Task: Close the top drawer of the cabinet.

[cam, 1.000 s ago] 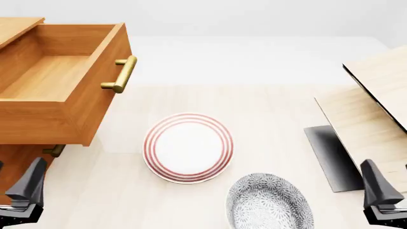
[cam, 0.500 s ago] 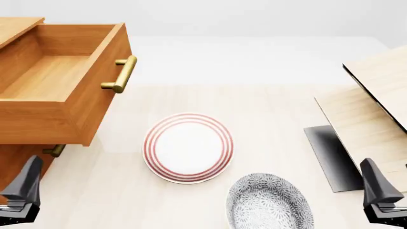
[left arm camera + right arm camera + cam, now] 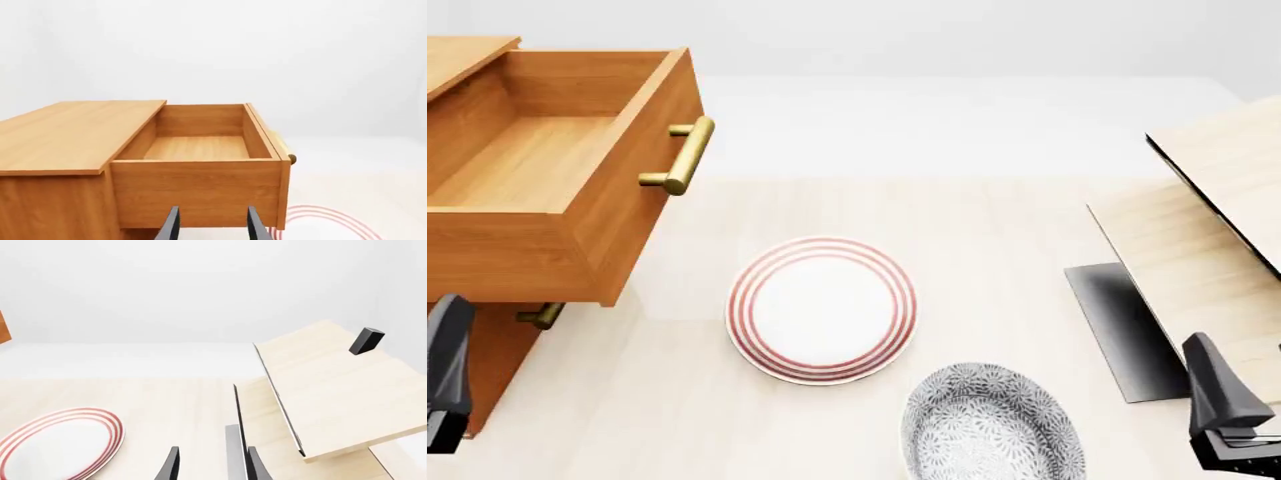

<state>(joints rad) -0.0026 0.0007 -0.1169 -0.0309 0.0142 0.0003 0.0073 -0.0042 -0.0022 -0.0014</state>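
Two arms: both grippers sit at the near edge of the table, one at each corner, neither holding anything.
Top drawer: the top drawer (image 3: pixel 561 170) stands pulled far out of the cabinet (image 3: pixel 474 345) at far left, its inside bare, its brass bar handle (image 3: pixel 681 155) facing right.
Lower drawer: its handle (image 3: pixel 541 316) peeks out under the open one.
Left gripper: the left gripper (image 3: pixel 210 227), low at near left beside the cabinet, has its fingers parted a little, pointing at the drawer's side wall without touching it.
Right gripper: the right gripper (image 3: pixel 210 467), near right, shows a like narrow gap.
Table: a red-ringed plate (image 3: pixel 821 310) lies mid-table; a grey patterned bowl (image 3: pixel 992 425) sits nearer, just right of it.
Right side: a pale wooden box (image 3: pixel 1214 230) with a dark panel (image 3: pixel 1121 330).
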